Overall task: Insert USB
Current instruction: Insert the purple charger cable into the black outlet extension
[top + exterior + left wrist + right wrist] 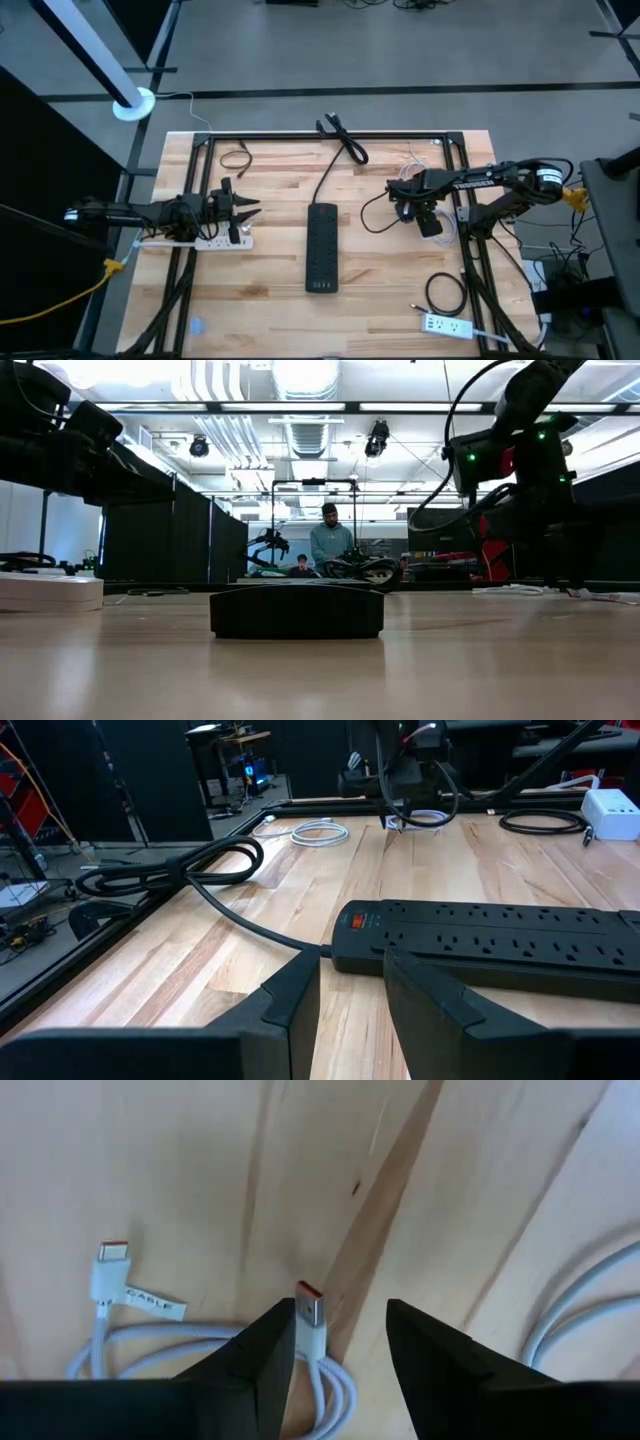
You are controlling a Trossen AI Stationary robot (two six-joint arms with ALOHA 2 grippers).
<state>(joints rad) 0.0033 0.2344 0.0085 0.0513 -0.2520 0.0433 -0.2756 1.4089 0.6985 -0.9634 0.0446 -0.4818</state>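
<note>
A white USB cable (215,1335) lies coiled on the wooden table at the right. Its orange-tipped USB-A plug (310,1312) lies between the fingers of my right gripper (340,1345), close beside one finger. The gripper is open and points down at it (428,222). The cable's other, labelled plug (108,1260) lies to one side. A black power strip (322,248) lies flat at the table's middle. My left gripper (243,210) is open and level at the table's left, pointing at the strip (480,935), with nothing between its fingers (350,995).
A white power strip (198,241) lies under the left arm, and another (447,325) at the near right beside a black cable coil (446,292). The black strip's cord (340,140) runs to the far edge. A person (330,546) sits in the room beyond.
</note>
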